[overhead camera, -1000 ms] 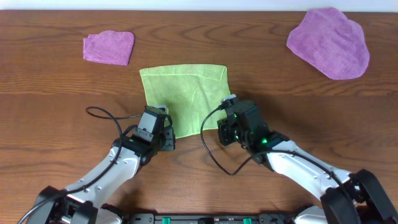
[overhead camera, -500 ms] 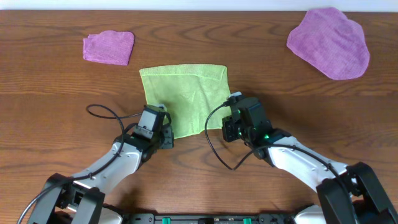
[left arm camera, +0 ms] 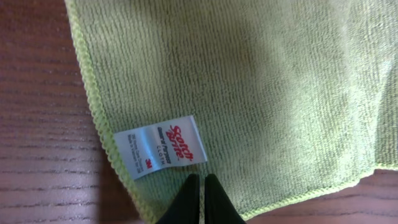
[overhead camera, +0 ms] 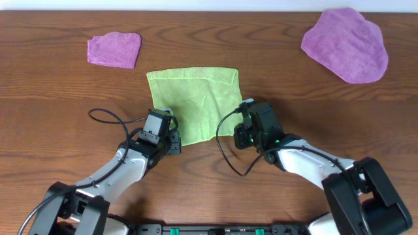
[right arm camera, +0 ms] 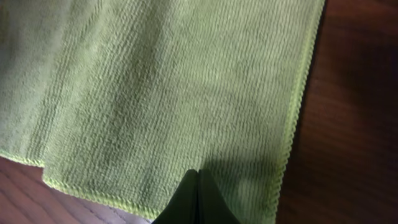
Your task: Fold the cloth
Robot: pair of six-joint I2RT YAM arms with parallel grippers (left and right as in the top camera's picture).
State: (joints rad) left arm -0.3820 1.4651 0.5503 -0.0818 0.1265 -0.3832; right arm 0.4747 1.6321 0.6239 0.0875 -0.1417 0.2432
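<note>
left gripper: tips squeezed together, sitting on the cloth just below the white tag
right gripper: same deal, closed tight at the other near corner
grab: can't tell if either one actually has fabric
cloth: spread on the table, far edge folded over in a narrow strip
tip: I'd lift both corners evenly and line up the hems at the far edge

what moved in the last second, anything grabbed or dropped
The right gripper edged slightly rightward; the left gripper nudged slightly forward. Both stayed shut at the near edge of the lime-green towel. The towel, small purple cloth and large purple cloth did not move.
</note>
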